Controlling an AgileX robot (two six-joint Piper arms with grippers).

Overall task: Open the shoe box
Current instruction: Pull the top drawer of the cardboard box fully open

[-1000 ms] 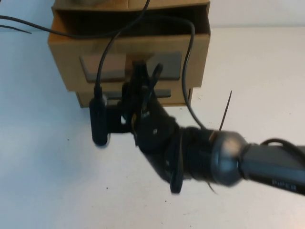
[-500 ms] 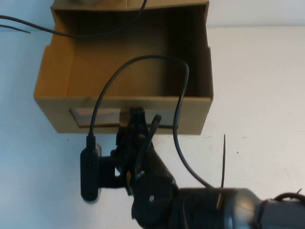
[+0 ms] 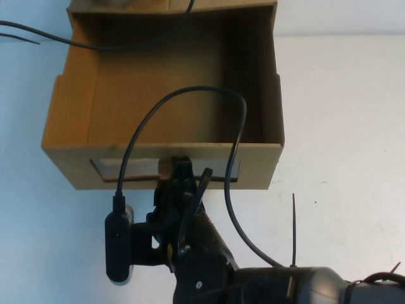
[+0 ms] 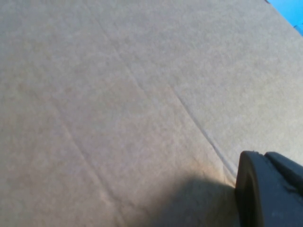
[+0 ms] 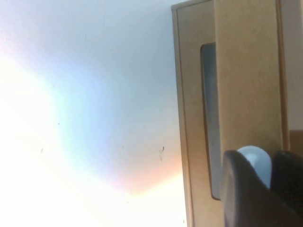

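Note:
The brown cardboard shoe box is a drawer type. Its drawer (image 3: pixel 158 107) stands pulled out toward me from the outer sleeve (image 3: pixel 120 6) at the back, and its inside looks bare. My right gripper (image 3: pixel 190 174) is at the middle of the drawer's front wall (image 3: pixel 69 168), shut on it by the long window slot (image 5: pixel 210 118). The right wrist view shows that wall (image 5: pixel 246 94) close up behind the gripper (image 5: pixel 265 175). In the left wrist view, one black finger (image 4: pixel 265 189) of my left gripper rests against plain cardboard (image 4: pixel 118 104). The left arm is outside the high view.
A black cable (image 3: pixel 234 126) loops from my right arm over the open drawer. The wrist camera (image 3: pixel 118 247) juts out on the left of the arm. A thin cable tie (image 3: pixel 293 228) sticks up near the arm. White table (image 3: pixel 342 126) lies right of the box.
My right gripper has drawn back toward me and the drawer has slid out with it, from nearly closed to wide open. The last half second added only a little.

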